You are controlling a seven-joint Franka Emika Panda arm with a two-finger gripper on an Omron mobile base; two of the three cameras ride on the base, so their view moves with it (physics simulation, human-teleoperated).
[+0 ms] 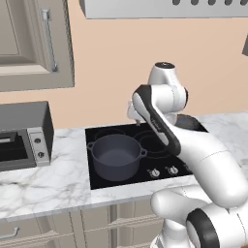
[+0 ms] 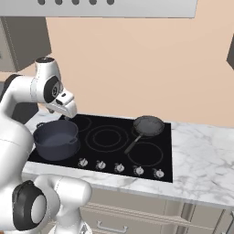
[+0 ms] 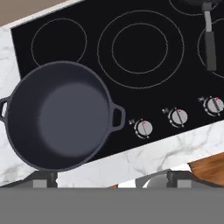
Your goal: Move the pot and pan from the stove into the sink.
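Note:
The deep dark blue-grey pot (image 1: 116, 156) (image 2: 55, 138) (image 3: 59, 117) stands empty on the front left burner of the black stove (image 1: 145, 140) (image 2: 109, 137) (image 3: 140, 43). The small dark pan (image 2: 148, 124) rests on the back right burner, its long handle (image 3: 210, 43) pointing toward the stove's front. My gripper (image 1: 133, 116) (image 2: 67, 115) (image 3: 111, 178) hovers above the pot's right rim, pointing down. It is open with nothing between its fingers and touches nothing. The sink is out of view.
A row of silver knobs (image 2: 119, 167) (image 3: 177, 117) lines the stove's front. White marble counter (image 1: 43, 179) (image 2: 201, 160) flanks both sides. A grey microwave (image 1: 24, 138) stands on the left counter. A range hood (image 2: 119, 7) hangs overhead.

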